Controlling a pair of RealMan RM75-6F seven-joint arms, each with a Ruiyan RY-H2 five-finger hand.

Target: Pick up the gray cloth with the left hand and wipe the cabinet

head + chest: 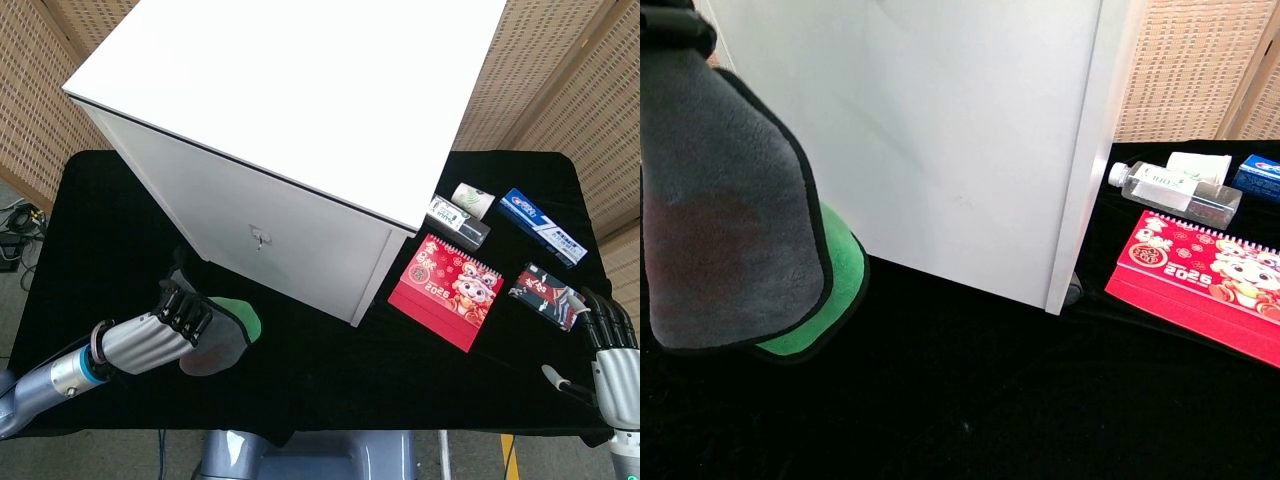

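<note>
My left hand grips the gray cloth, lifted off the table and hanging down in front of the white cabinet. In the chest view the gray cloth fills the left side, its green backing showing along the lower edge, just before the cabinet front. Only the dark fingertips of that hand show at the top left there. My right hand is held above the table's right front corner, fingers spread, holding nothing.
A red 2025 calendar lies right of the cabinet. Behind it are a small bottle, a white cup and a blue toothpaste box; a patterned packet lies right of the calendar. Black cloth covers the table.
</note>
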